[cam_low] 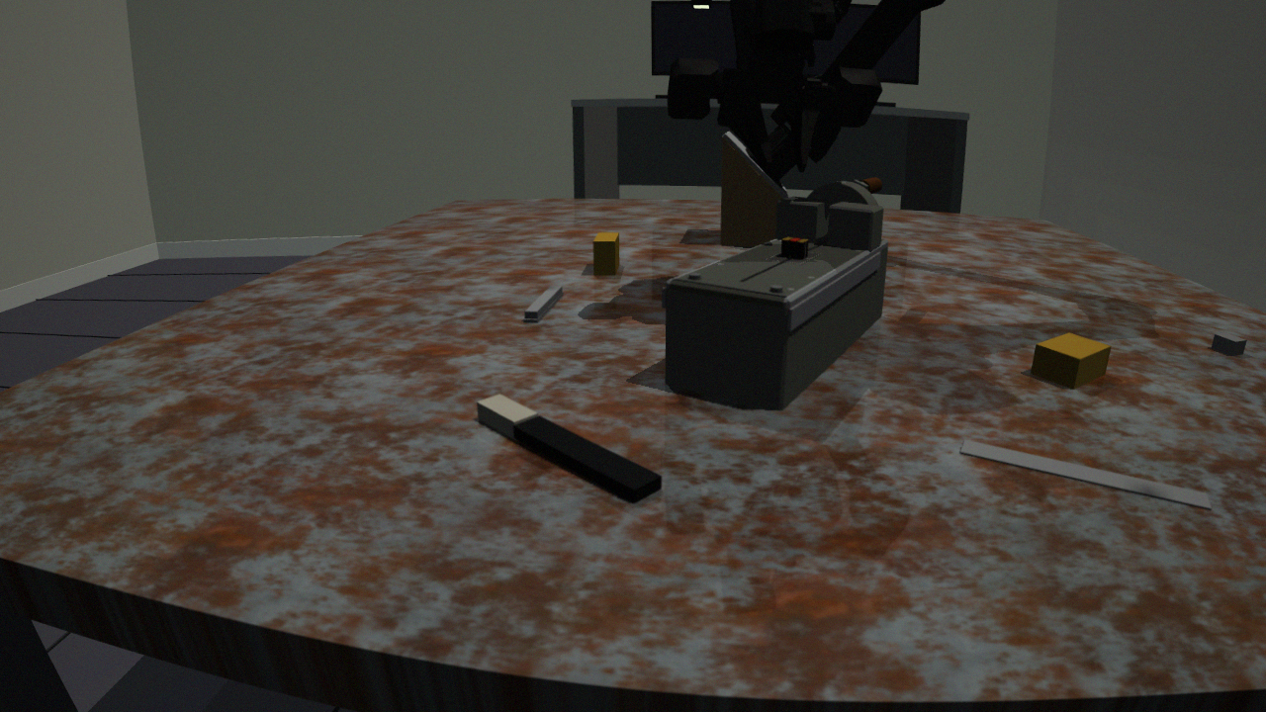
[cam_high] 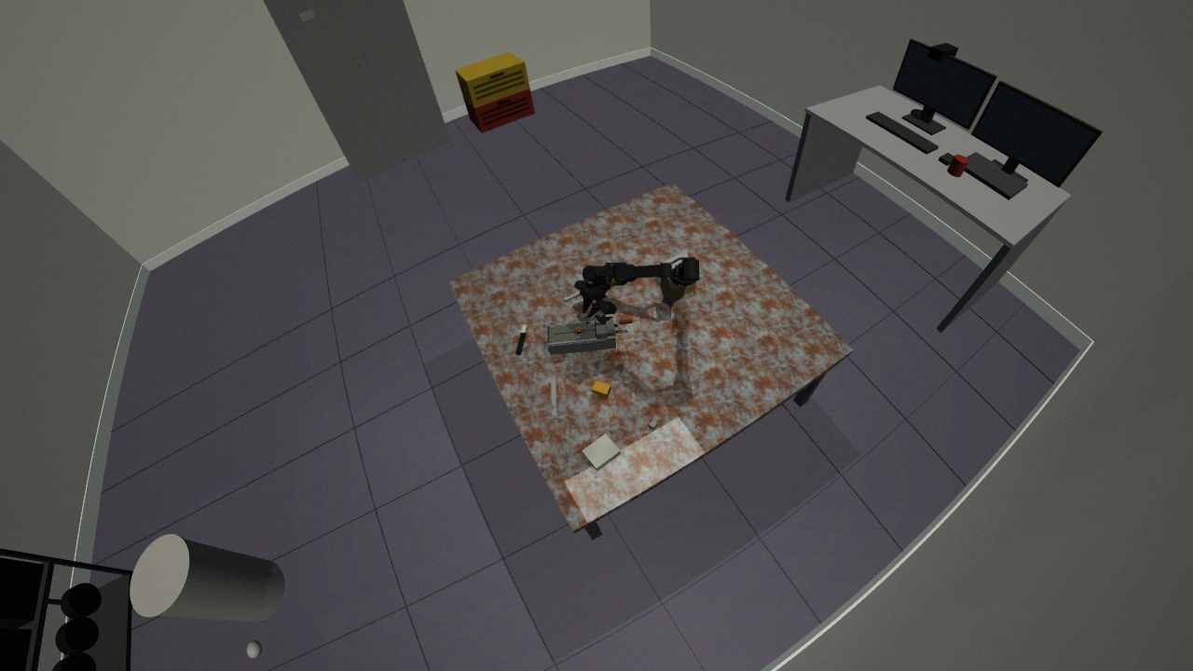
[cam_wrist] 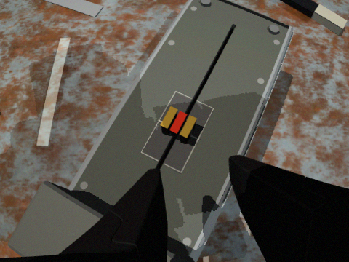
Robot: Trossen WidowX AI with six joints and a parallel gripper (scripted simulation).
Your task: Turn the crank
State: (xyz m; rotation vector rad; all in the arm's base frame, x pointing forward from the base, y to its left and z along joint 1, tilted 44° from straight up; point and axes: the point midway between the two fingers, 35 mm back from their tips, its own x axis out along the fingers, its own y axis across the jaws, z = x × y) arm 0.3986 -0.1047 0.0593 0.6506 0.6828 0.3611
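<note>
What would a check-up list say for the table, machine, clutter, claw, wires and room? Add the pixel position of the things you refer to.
Surface: table (cam_high: 733,334) (cam_low: 354,531) (cam_wrist: 22,145), blotchy orange and grey.
Job's things: machine (cam_high: 581,340) (cam_low: 725,340) (cam_wrist: 218,73) with red pointer (cam_low: 794,238) (cam_wrist: 178,122) and orange handle (cam_high: 625,321) (cam_low: 873,184).
Clutter: black-and-white stick (cam_high: 521,339) (cam_low: 575,442) (cam_wrist: 305,6), yellow block (cam_high: 601,388) (cam_low: 1071,361), others.
Grippers: one claw (cam_high: 597,311) (cam_low: 785,174) (cam_wrist: 195,174), fingers apart, nothing seen between them.
Cables: nothing seen.
Surroundings: desk (cam_high: 984,196) (cam_low: 601,159) with two screens, red mug (cam_high: 957,166).
</note>
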